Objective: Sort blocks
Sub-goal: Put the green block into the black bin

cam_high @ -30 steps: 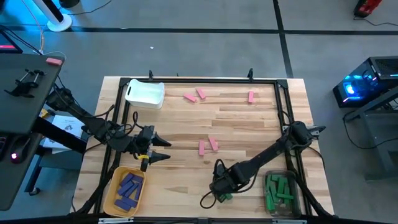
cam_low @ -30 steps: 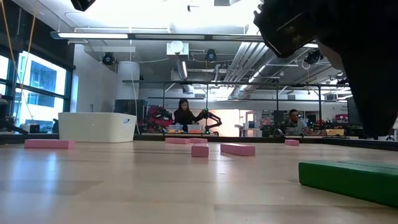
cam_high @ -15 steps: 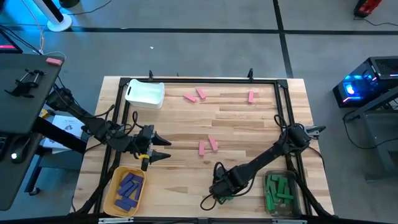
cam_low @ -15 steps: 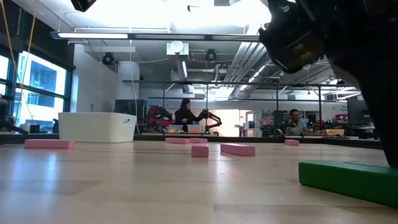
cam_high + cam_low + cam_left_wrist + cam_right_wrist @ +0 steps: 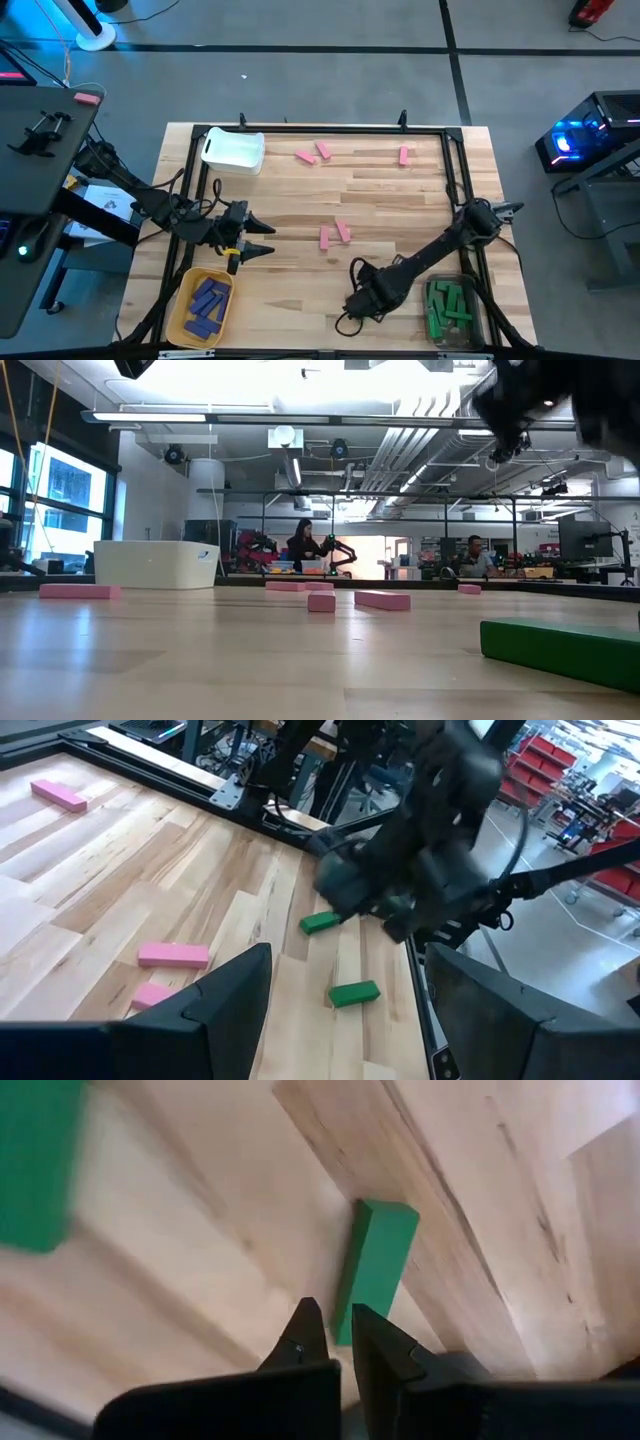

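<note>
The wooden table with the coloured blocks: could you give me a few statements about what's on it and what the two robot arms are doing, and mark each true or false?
1. The yellow bin holds purple oblong blocks. True.
2. Every small green oblong block is already in the clear bin. False: two green blocks lie loose on the wood near the right gripper.
3. The right gripper's jaws are wide open. False: they are shut, holding nothing.
4. The left gripper has open jaws, empty, beside the yellow bin. True.
5. The white bin is full of pink blocks. False: the small pink oblong blocks lie scattered on the table.
</note>
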Tool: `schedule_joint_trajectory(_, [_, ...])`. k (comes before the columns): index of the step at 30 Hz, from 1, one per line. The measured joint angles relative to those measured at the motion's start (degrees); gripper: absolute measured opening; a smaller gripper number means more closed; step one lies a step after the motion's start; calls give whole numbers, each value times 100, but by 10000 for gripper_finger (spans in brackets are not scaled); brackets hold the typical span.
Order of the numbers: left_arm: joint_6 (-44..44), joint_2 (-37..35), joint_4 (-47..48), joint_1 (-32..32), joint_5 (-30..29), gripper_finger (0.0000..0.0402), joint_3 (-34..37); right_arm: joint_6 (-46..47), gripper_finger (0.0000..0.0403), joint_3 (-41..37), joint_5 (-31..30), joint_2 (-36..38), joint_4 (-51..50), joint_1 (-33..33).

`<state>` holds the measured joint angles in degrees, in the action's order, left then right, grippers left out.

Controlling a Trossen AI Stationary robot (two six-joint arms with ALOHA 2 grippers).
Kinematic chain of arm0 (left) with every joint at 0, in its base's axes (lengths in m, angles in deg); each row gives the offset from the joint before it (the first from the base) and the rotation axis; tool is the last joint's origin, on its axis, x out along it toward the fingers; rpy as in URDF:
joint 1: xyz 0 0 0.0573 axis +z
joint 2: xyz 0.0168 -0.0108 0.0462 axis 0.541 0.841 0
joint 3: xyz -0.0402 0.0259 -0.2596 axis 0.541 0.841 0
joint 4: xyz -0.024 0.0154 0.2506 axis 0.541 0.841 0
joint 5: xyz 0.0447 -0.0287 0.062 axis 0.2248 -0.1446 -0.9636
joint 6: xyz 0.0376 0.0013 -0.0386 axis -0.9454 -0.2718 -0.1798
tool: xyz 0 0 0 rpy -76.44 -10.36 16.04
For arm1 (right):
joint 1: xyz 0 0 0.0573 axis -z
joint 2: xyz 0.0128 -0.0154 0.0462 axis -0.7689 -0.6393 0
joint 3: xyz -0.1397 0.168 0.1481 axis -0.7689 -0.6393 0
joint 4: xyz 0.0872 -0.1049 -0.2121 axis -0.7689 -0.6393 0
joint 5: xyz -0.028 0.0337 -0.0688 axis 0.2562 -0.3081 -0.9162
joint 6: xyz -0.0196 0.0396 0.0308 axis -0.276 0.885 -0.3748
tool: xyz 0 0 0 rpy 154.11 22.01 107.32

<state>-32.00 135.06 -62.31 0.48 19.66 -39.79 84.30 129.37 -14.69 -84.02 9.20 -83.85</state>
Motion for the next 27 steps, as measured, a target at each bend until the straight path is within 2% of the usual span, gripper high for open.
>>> schedule_joint_trajectory(4, [-1, 2, 13, 0, 0, 248, 0, 95, 0, 204, -215, 219, -285, -164])
schedule_joint_trajectory(8, [-2, 2, 23, 0, 0, 248, 1, -168, 0, -170, 552, 267, -654, -263])
schedule_joint_trajectory(10, [0, 2, 23, 0, 0, 248, 0, -153, 0, -365, 653, 388, -459, -289])
schedule_joint_trajectory(13, [1, 2, 20, 0, 1, 248, 0, 223, 0, -433, 253, 637, -114, -288])
schedule_joint_trajectory(17, [28, 2, 28, 0, 55, 248, 0, 895, 5, -446, -443, 804, -247, -321])
schedule_joint_trajectory(21, [147, 2, 27, 0, 52, 248, 1, 887, 41, -588, -234, 870, -135, -269])
schedule_joint_trajectory(27, [166, 2, 28, 0, 49, 248, 2, 872, 143, -935, -62, 873, 311, -244])
